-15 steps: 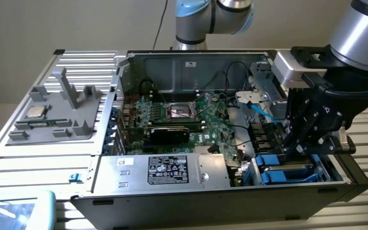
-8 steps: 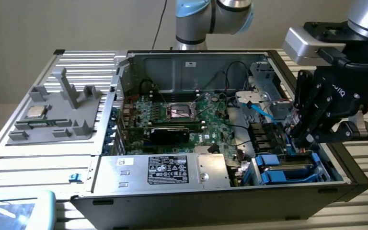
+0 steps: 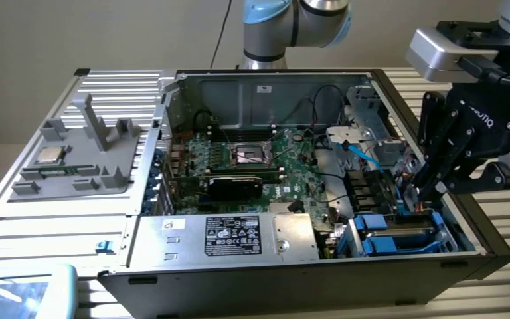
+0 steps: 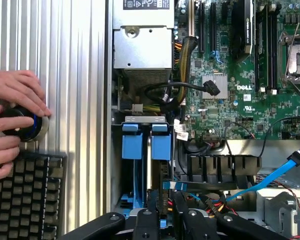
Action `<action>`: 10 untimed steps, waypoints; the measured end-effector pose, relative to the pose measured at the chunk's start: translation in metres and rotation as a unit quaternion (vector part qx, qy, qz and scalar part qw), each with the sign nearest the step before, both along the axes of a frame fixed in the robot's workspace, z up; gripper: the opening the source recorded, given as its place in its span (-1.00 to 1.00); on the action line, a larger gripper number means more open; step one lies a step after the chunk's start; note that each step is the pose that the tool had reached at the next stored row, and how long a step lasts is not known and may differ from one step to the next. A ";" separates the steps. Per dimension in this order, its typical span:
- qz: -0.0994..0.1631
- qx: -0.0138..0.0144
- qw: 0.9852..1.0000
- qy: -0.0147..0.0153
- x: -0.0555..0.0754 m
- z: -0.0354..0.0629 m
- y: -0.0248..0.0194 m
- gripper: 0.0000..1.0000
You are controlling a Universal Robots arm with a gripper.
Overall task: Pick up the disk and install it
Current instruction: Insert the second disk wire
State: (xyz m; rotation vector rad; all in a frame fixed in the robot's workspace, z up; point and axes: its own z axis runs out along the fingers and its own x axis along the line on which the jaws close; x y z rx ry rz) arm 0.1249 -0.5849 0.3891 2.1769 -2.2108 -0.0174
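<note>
The open computer case (image 3: 264, 199) lies on its side on the ribbed metal tabletop (image 3: 51, 219), with the green motherboard (image 3: 255, 163) exposed. The silver power supply (image 3: 228, 236), marked with a black label, sits along the near wall of the case.

The arm's black claw (image 3: 425, 194) hangs over the drive bay corner (image 3: 397, 232) at the exterior view's right, its fingers reaching down into the case. In the wrist view, the claw (image 4: 165, 220) stands directly over the bay, with its fingers narrowly set about the upper edge of the disk (image 4: 155, 200). Whether the fingers actually press on the disk cannot be determined. The disk stands edge-up in the bay, between the two bright blue carrier tabs (image 4: 145, 145), and appears lowered into its slot.

A blue SATA cable (image 4: 270, 177) runs across the case beside the bay, and a bundle of black cables (image 4: 175, 92) loops from the power supply toward the motherboard.

At the exterior view's left, a grey plastic fixture (image 3: 78, 159) rests on the tabletop and carries a small square silver CPU chip (image 3: 50, 155).

In the wrist view, a person's hands (image 4: 12, 120) rest on a round black controller knob (image 4: 22, 125), just beside a black keyboard (image 4: 25, 195).
</note>
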 end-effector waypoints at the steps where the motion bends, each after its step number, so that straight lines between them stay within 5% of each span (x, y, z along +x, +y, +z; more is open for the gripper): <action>1: 0.000 0.000 1.000 0.000 0.000 0.0001 0.0000 -0.51; 10: 0.000 -0.004 1.000 0.000 0.000 0.0012 0.0000 -0.51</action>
